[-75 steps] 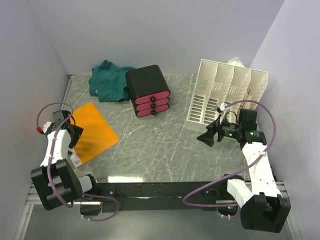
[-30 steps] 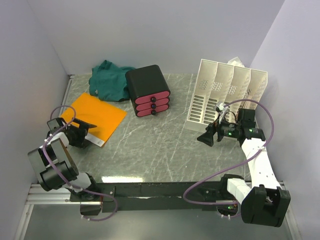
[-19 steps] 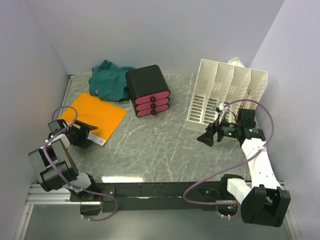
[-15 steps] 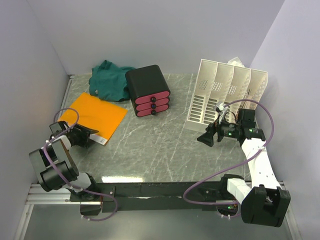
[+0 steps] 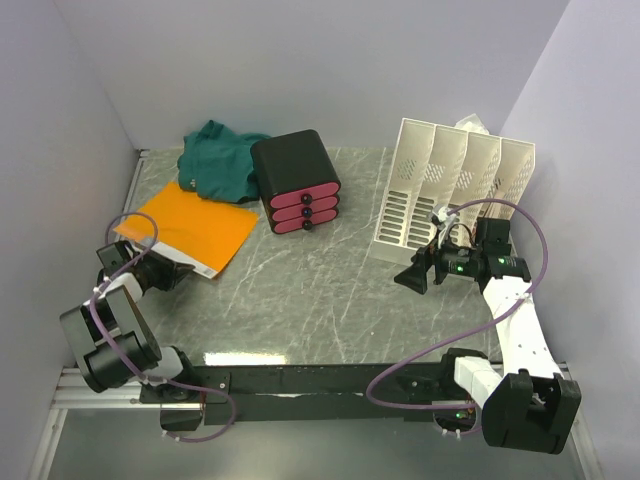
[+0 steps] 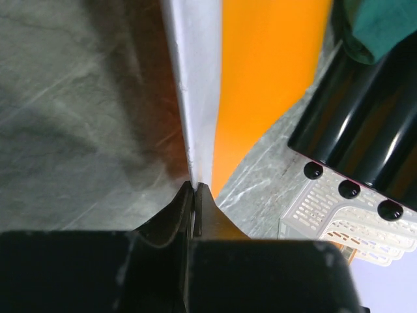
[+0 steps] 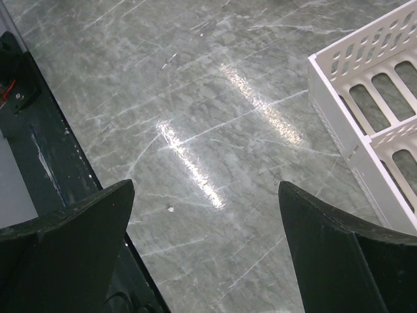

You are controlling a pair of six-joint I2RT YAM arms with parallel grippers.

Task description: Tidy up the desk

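Left gripper (image 6: 194, 186) pinches orange envelope (image 5: 195, 222) edge — right gripper (image 7: 206, 190) spread wide over desk (image 5: 320, 300).

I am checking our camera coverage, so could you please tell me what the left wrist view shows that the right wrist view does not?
Only the left wrist view shows the left gripper shut on the orange envelope, plus the black drawer box and green cloth. Only the right wrist view shows the right gripper, open and empty, and the black rail. Both show the desk and the white file rack.
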